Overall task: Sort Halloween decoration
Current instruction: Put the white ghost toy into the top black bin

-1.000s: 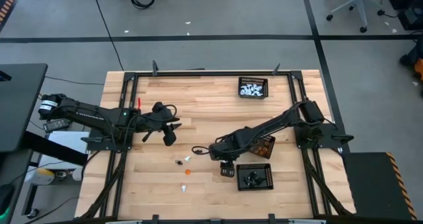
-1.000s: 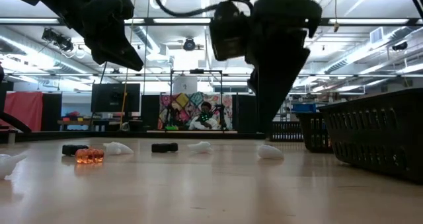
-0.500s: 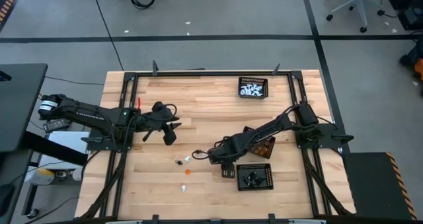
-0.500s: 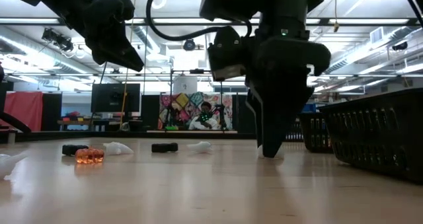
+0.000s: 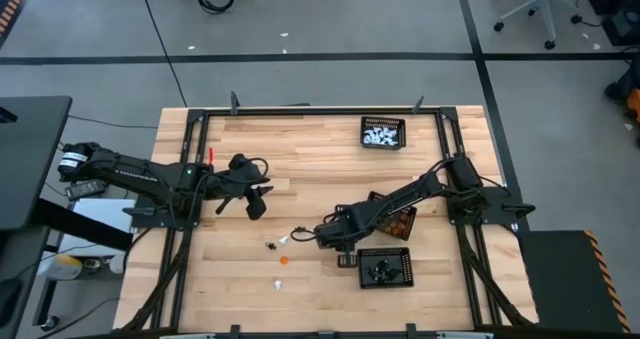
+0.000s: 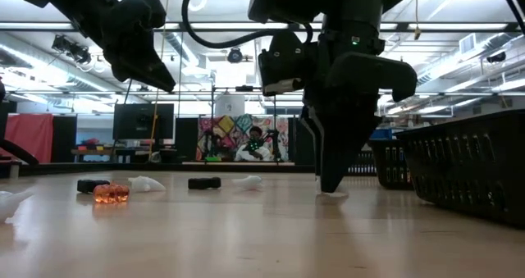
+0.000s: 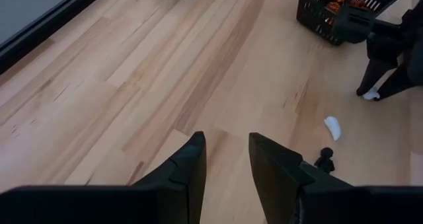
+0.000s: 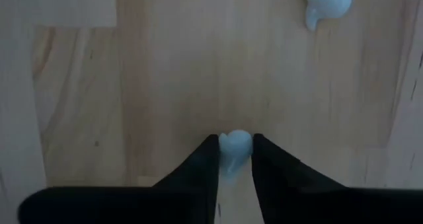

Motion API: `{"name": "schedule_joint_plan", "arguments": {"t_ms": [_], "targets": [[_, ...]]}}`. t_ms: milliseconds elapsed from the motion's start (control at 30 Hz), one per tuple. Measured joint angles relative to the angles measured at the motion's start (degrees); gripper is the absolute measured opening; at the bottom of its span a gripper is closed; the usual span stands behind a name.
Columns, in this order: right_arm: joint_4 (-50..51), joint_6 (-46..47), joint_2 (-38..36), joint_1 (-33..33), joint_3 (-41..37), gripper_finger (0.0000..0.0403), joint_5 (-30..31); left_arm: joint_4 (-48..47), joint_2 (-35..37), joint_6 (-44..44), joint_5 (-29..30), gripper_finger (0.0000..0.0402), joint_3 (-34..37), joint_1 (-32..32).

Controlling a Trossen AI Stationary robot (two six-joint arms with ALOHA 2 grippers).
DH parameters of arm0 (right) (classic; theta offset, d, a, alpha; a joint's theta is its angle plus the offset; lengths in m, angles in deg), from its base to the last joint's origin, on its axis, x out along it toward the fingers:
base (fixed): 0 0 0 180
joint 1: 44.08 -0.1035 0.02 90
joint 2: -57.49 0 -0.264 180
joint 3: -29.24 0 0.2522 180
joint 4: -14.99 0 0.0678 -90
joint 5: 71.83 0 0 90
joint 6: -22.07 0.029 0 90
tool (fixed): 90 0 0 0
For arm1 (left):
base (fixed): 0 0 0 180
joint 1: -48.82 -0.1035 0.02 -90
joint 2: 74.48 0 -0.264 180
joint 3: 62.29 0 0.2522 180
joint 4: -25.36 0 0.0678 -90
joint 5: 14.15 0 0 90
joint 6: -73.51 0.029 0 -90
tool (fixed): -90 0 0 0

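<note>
Sorting mid-way: our right gripper pinches tiny white plastic ghost figure at frame bottom-centre; left gripper idle w/ fingers apart; strays remain.

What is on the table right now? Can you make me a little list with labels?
right claw: down at the table, pinching a white figure
left claw: open, empty, waiting above bare wood
loose white figure: lying on the table
loose orange figure: on the table
loose black figure: on the table
tray with white figures: at the far edge
tray with orange figures: near the right arm
tray with black figures: at the near edge
</note>
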Motion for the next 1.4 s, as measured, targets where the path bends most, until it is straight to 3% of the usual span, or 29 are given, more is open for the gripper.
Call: {"name": "schedule_joint_plan", "arguments": {"t_ms": [267,733,1100,1400], "targets": [[0.70,-0.11,-1.09,1.09,-0.18,0.0070,-1.64,0.01,0.00,-0.05,0.00,0.0124,0.00,0.07],[0.87,-3.41,-7.48,8.03,-0.22,0.0067,2.60,0.01,0.00,-0.09,0.00,0.0124,0.00,0.07],[3.69,-10.43,-15.21,21.54,-1.97,0.0067,4.11,0.03,0.00,-2.18,0.00,0.0124,0.00,0.07],[0.18,-16.96,-27.02,38.65,-13.80,0.0067,3.90,0.80,0.00,-6.15,0.02,0.0124,0.00,0.07]]}}
